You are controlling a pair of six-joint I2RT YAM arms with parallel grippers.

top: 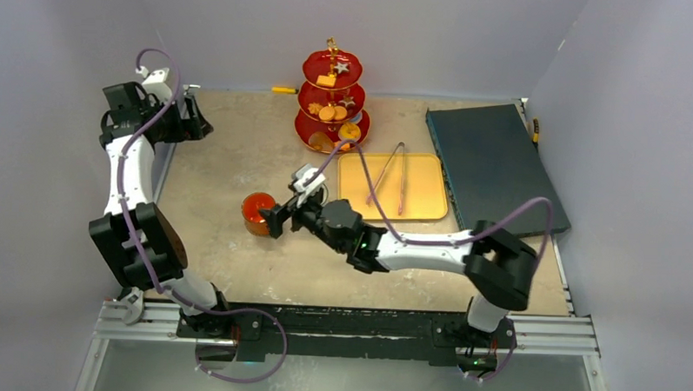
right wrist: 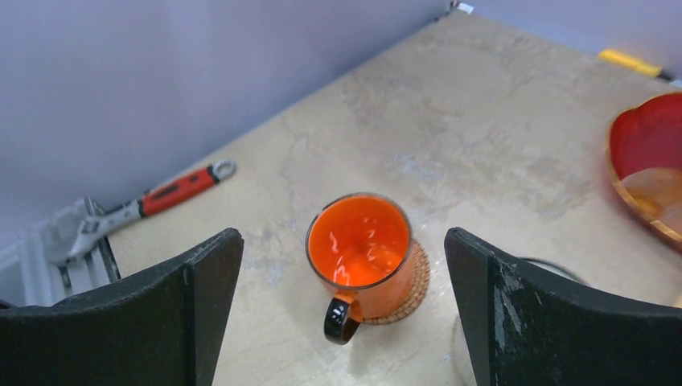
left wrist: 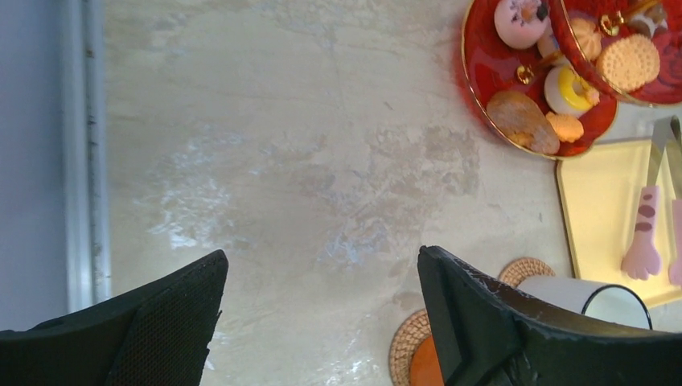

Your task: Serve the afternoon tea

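Top external: stand [top: 332,99] is loaded by far edge, orange mug [top: 257,211] is set on coaster [right wrist: 414,281]; right gripper [top: 277,219], left gripper [left wrist: 322,273] spread wide, empty; judged nearly done.

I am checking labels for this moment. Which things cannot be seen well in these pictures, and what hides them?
White mug: left wrist view, partly hidden behind the left gripper.
Red stand: right wrist view, cut off by the right edge.
Pastries: top view, too small to name.
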